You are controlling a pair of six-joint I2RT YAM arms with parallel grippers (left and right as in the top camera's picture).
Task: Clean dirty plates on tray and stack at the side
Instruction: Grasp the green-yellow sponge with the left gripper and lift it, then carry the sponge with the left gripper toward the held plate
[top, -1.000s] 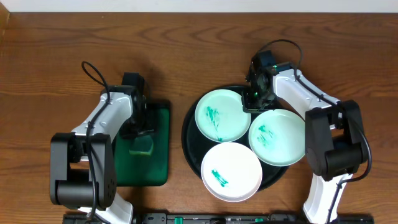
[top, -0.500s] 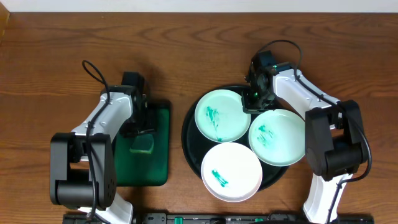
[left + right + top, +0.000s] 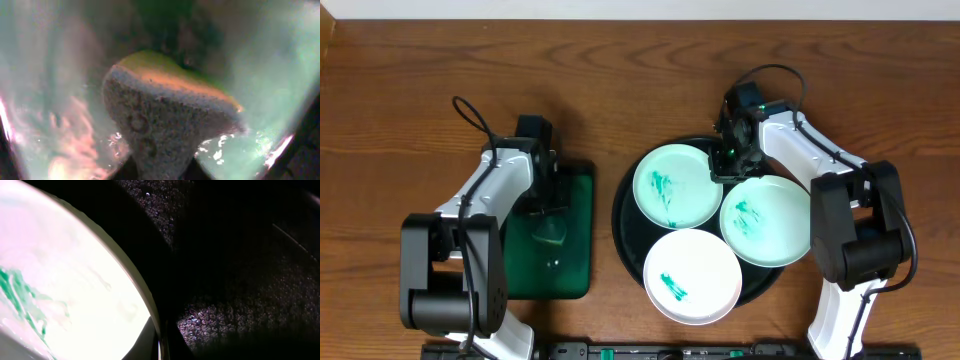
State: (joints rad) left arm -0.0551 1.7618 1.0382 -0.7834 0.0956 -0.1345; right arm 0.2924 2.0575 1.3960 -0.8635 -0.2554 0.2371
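Note:
Three pale plates lie on the round black tray [image 3: 621, 222]: one at the upper left [image 3: 677, 185], one at the right [image 3: 766, 220], one at the front [image 3: 692, 276]. Each carries teal smears. My right gripper [image 3: 728, 160] is shut on the right rim of the upper-left plate [image 3: 75, 280]. In the right wrist view that rim runs down between the jaws of the right gripper [image 3: 167, 340]. My left gripper [image 3: 548, 213] stands over the small green tray [image 3: 578, 250], shut on a sponge [image 3: 554, 233]. The sponge [image 3: 165, 115], grey with a yellow-green face, is squeezed in the left gripper [image 3: 161, 155].
The rectangular dark-green tray lies left of the round tray on the wooden table [image 3: 620, 80]. The black tray's pebbled floor [image 3: 240, 315] fills the right wrist view beside the plate. Both arm bases stand at the table's front edge.
My left gripper has closed on the sponge over the green tray, pinching it narrower. The right gripper and the three plates have not moved.

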